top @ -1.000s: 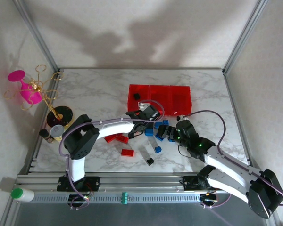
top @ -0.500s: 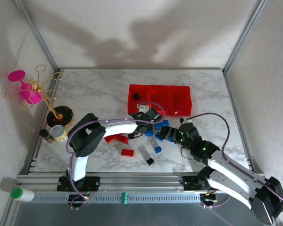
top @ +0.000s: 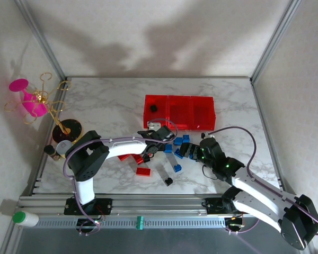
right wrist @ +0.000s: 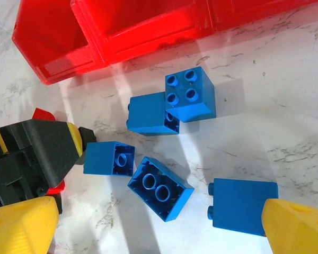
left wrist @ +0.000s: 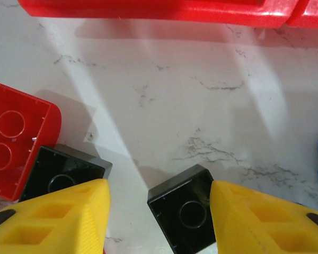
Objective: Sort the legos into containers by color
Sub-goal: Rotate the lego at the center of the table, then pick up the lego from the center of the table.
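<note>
Near the translucent red plastic bins (top: 181,110), the left gripper (left wrist: 159,211) is straddling a square black plastic brick (left wrist: 183,214), jaws apart; the right gripper (right wrist: 159,227) is hovering wide open over blue plastic bricks (right wrist: 160,188).

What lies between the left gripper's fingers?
In the left wrist view, one black brick lies on the marble between the fingers of the open left gripper, close to the image-right finger; bare marble fills the rest of the gap.

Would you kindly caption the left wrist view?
Left gripper, open, straddles a small square black plastic brick on the marble tabletop.
</note>
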